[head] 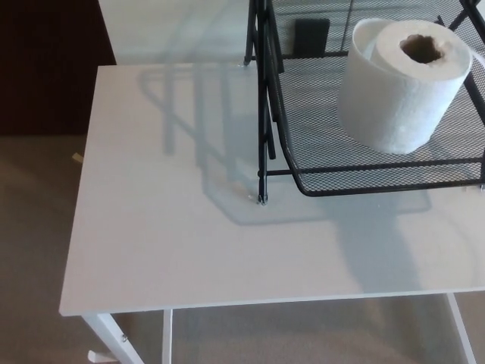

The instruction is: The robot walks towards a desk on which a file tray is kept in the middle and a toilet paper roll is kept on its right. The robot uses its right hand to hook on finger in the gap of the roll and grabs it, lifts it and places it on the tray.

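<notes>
Roll (405, 87) stands upright in the tray (364, 178), in the upper right of the frame, with its hole facing up. It rests on the mesh bottom, close to the front wall and near the right edge of the picture. The tray stands on the white table (189, 243), whose lower left part is bare.

I judge that the placing is done and only a quiet finish is left. To do this well, the arm should keep clear of the tray frame and of the roll, because the roll is light and a small push could tip it or roll it against the wall. Nothing should press on the table either.

Neither the right hand nor the left hand shows in the picture, so I cannot tell if the fingers are spread or pressed together. Nothing is touching the roll.
</notes>
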`<state>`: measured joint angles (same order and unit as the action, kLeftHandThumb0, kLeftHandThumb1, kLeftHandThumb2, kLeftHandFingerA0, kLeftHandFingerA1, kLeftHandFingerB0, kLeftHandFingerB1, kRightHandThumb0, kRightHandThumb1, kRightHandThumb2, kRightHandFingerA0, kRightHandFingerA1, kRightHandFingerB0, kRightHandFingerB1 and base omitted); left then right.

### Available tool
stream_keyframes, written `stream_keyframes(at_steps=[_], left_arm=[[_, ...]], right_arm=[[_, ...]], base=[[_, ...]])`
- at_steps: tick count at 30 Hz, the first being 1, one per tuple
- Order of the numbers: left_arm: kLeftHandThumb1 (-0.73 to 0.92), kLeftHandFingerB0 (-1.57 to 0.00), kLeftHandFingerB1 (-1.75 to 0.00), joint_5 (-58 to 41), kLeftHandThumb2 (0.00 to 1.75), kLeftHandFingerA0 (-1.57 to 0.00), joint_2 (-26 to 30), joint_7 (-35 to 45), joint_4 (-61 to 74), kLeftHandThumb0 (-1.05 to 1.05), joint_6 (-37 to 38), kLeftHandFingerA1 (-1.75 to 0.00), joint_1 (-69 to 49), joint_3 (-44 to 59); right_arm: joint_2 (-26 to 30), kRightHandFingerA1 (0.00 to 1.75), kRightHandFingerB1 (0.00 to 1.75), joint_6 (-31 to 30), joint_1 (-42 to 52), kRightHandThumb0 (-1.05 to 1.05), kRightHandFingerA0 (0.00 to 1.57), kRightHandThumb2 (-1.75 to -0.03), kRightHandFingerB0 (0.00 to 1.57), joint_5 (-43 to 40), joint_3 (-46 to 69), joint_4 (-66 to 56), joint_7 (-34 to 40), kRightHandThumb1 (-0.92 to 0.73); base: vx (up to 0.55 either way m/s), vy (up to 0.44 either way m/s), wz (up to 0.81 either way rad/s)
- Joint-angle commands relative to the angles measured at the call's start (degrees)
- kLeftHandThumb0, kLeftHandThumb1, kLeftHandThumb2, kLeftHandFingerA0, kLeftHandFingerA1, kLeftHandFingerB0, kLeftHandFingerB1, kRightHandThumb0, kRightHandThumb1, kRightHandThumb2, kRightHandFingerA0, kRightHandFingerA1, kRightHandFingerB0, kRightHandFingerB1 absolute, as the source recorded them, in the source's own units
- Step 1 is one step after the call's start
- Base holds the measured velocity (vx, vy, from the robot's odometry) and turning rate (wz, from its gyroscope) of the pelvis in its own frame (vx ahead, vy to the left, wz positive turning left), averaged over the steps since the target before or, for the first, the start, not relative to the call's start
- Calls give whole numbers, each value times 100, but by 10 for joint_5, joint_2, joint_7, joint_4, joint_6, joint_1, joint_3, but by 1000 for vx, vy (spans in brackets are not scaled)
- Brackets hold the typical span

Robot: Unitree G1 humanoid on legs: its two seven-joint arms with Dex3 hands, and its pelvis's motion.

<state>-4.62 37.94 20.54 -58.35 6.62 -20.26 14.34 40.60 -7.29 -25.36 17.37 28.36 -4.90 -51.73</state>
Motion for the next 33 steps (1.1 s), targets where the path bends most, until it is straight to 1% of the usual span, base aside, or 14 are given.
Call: stream_keyframes(at_steps=[1,11,18,20,21,22,23,27,28,29,30,31,32,33], left_arm=[[85,-11,-45,-1,107,-21,18,-7,-37,-69,24,-52,27,13],[85,-11,-45,8,107,-23,24,-12,-63,-70,31,-53,45,8],[86,-10,-44,-4,107,-19,28,-5,-31,-71,22,-52,20,19],[92,-13,-35,-2,84,-23,29,-4,-35,-70,25,-45,17,18],[86,-12,-45,1,107,-18,30,-6,-38,-73,31,-51,16,15],[86,-12,-45,3,107,-18,30,-7,-38,-73,34,-51,15,14],[86,-12,-45,4,107,-18,31,-8,-39,-72,33,-50,16,13],[86,-12,-45,7,107,-20,28,-14,-58,-72,32,-52,28,10],[92,-14,-35,4,84,-23,28,-9,-52,-70,28,-45,27,12],[86,-12,-45,8,107,-18,26,-10,-41,-73,26,-51,22,7],[86,-12,-45,8,107,-18,27,-7,-40,-73,28,-52,22,6],[87,-12,-45,8,107,-18,27,-6,-32,-72,27,-51,16,7],[86,-13,-46,7,108,-19,26,-8,-26,-72,21,-51,16,7],[86,-13,-46,11,108,-22,25,-12,-36,-71,28,-53,22,4]], right_arm=[[-371,75,45,220,401,-54,29,-59,26,-155,402,12,296,-65],[-430,97,58,453,459,-46,25,-57,25,-134,373,267,409,-65],[-441,99,68,466,527,-61,9,-62,14,-47,342,302,492,-75],[-438,96,67,484,538,-57,10,-62,16,-54,347,325,494,-73],[-440,82,62,459,541,-55,37,-96,18,-44,348,325,519,-52],[-440,82,62,449,542,-55,37,-96,18,-39,348,326,532,-52],[-428,112,75,470,547,-56,22,-60,17,-33,345,354,546,-73],[-394,109,69,491,577,-55,17,-58,16,-6,317,422,564,-75],[-386,89,64,493,571,-60,42,-97,18,-9,309,439,562,-55],[-388,92,64,430,566,-62,11,-59,19,-51,298,408,462,-70],[-368,78,57,391,566,-65,25,-89,19,-1,266,415,498,-56],[-357,91,51,395,555,-52,31,-58,30,9,254,428,510,-62],[-345,68,55,367,528,-48,0,-59,35,-12,244,430,469,-56],[-334,160,54,325,517,-47,47,-52,44,-10,229,419,445,-56]], base=[[0,0,0],[0,0,0],[0,0,0],[0,0,0],[0,0,0],[0,0,0],[0,0,0],[0,0,0],[0,0,0],[0,0,0],[0,0,0],[0,0,0],[0,0,0],[0,0,0]])
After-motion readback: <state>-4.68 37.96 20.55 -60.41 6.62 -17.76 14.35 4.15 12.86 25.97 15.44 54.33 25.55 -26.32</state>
